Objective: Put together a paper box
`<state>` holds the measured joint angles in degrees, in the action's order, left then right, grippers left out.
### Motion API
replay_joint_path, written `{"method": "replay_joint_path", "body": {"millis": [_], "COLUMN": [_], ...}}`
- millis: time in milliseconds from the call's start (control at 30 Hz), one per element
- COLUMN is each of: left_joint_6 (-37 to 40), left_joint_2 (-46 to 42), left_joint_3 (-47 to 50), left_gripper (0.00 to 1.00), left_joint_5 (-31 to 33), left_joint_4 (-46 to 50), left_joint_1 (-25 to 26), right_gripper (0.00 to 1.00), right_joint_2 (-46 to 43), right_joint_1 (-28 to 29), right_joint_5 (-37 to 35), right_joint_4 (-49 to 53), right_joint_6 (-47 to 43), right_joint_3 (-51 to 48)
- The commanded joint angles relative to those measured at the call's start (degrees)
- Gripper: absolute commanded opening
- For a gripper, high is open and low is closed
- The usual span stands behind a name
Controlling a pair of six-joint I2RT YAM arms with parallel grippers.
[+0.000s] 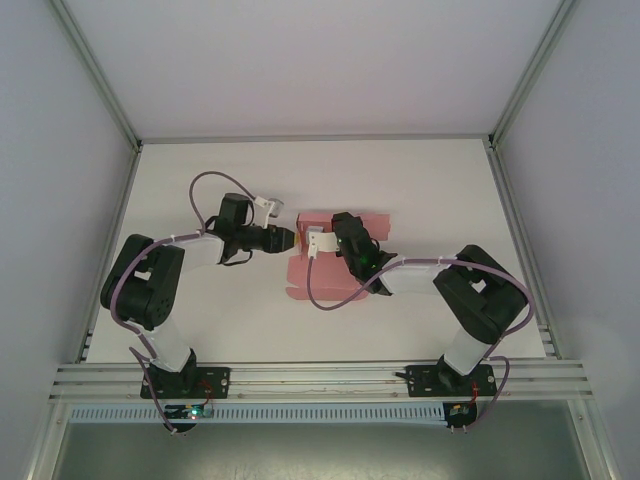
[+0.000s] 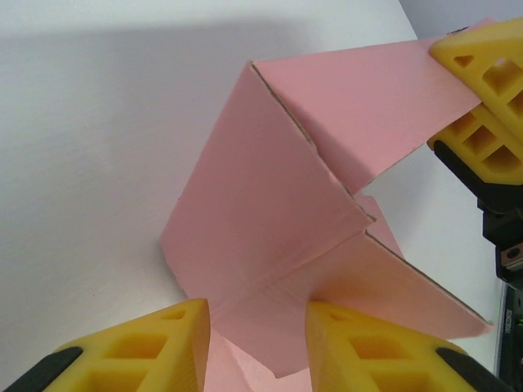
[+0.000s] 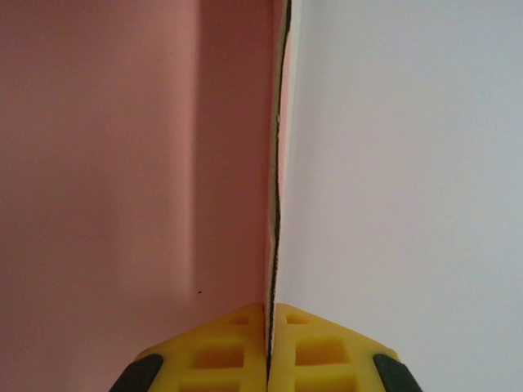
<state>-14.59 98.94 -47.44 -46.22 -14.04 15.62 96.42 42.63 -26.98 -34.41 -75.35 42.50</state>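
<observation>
Tool status first, from the overhead camera: the left tool point(image 1: 285, 237) and right tool point(image 1: 335, 232) come in from opposite sides and meet near the middle of the worktop point(image 1: 430, 180). Both are right at the paper box point(image 1: 312, 272). It's not a box yet, just a pink card sheet, partly flat and partly lifted. From up here I can't tell how either tool is set.

Left wrist camera is way more useful. The left tool point(image 2: 257, 314) is partly open, with its yellow fingers point(image 2: 147, 343) a little apart and the bottom of the paper box point(image 2: 261, 204) sitting between them, not pinched. One panel stands up along a crease and another flap sticks out above it. At the top right, the right tool point(image 2: 470, 110) is clamped on that upper flap. My guess is it's holding the flap up so the fold stays open while the left one lines up on the lower part.

Right wrist camera: the right tool point(image 3: 268, 327) is clenched tight on the thin edge of the paper box point(image 3: 122, 163). The card runs straight up from between the pads, pink on one side and bare worktop point(image 3: 409, 163) on the other. Gripping it at the edge like that looks like the way to steer the flap without crushing it.
</observation>
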Motion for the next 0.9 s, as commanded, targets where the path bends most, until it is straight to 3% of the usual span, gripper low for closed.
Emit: {"method": "replay_joint_path", "body": {"millis": [0,333,567,867], "left_joint_6": [3.6,2.7,-0.2,-1.7], "left_joint_2": [-0.4,0.0,3.0,7.1], "left_joint_3": [-1.8,1.3,2.6,-2.2], "left_gripper": [0.37,0.44,0.43,0.33], "left_joint_5": [1.8,16.8,18.9,15.8], "left_joint_4": [2.9,-6.8,-17.1,-18.6], "left_joint_1": [1.5,5.5,6.3,7.2], "right_gripper": [0.00,0.00,0.00,0.00], "right_joint_2": [-1.7,-0.8,-1.1,-0.1], "right_joint_1": [0.6,1.3,1.9,2.1], "right_joint_5": [1.2,2.7,4.6,6.3], "right_joint_4": [3.5,4.3,7.0,9.3], "right_joint_6": [1.7,3.0,5.0,6.6], "right_joint_3": [-0.4,-0.2,-0.8,0.6]}}
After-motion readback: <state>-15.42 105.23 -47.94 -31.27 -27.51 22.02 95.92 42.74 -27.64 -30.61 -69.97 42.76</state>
